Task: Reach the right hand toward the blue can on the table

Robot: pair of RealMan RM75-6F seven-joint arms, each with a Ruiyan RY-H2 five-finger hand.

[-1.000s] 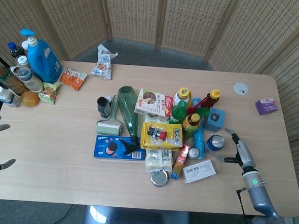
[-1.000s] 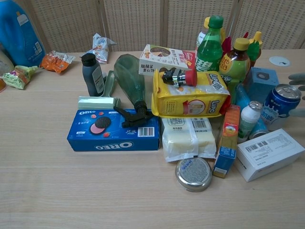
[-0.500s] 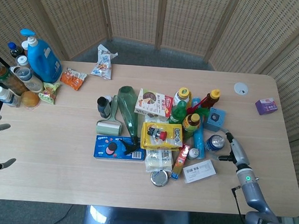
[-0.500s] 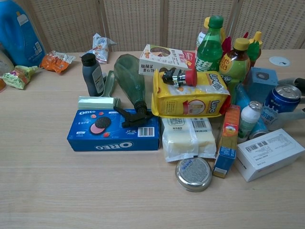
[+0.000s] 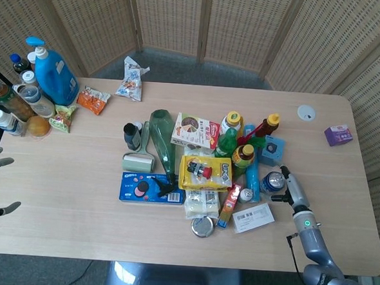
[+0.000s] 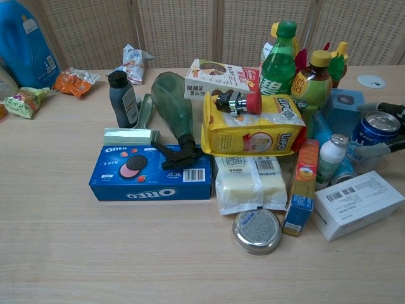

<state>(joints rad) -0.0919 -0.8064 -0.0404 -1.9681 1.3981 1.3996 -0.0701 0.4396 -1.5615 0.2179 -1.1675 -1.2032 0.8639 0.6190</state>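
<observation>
Reaching well means keeping the open right hand [image 5: 289, 189], fingers spread beside the can [image 5: 272, 181] near the table's right edge, clear of neighbouring bottles.

Blue can [image 5: 273, 181] — silver top; yellow bag [image 6: 252, 128]
</observation>
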